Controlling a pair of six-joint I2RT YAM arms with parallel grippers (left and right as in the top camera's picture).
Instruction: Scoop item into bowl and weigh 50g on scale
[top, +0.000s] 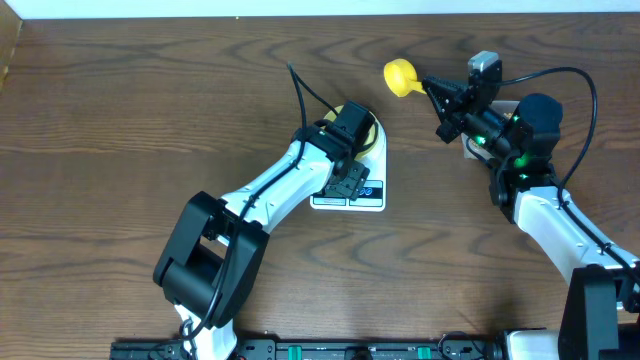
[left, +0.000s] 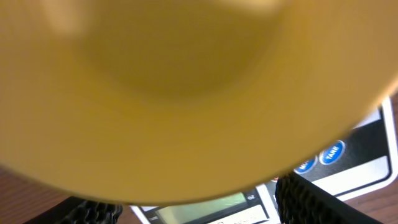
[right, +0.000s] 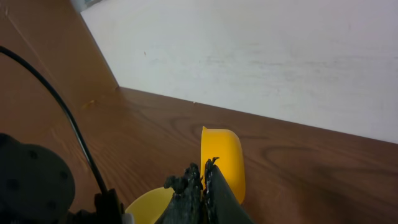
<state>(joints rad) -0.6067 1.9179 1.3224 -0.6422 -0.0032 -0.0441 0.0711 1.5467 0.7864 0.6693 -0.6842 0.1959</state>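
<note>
**A:** Where is the bowl?

**B:** The pale yellow bowl (top: 370, 130) sits on the white scale (top: 378, 170), a flat rounded rectangle lying on the dark wood-grain counter (top: 140, 110). From above, the left arm covers most of the bowl, and only a curved sliver of rim shows.

**A:** And the left fingers?

**B:** The left fingers (left: 308, 200) are black and ribbed. They stand wide apart at the bowl's near side with nothing clamped between them. In the left wrist view the bowl is a smooth, blurred yellow mass. Below its edge are the scale's grey display (left: 205, 208) and two round blue buttons (left: 333, 151).

**A:** The other arm?

**B:** The right fingers (right: 194, 196) are dark and rough-surfaced. They are pinched tight on the handle of a bright yellow scoop (top: 401, 77), a glossy plastic one with a rounded cup. It is held to the right of the scale, apart from it.

**A:** Any beans?

**B:** I can't tell. The bowl's inside is too blurred.
</note>
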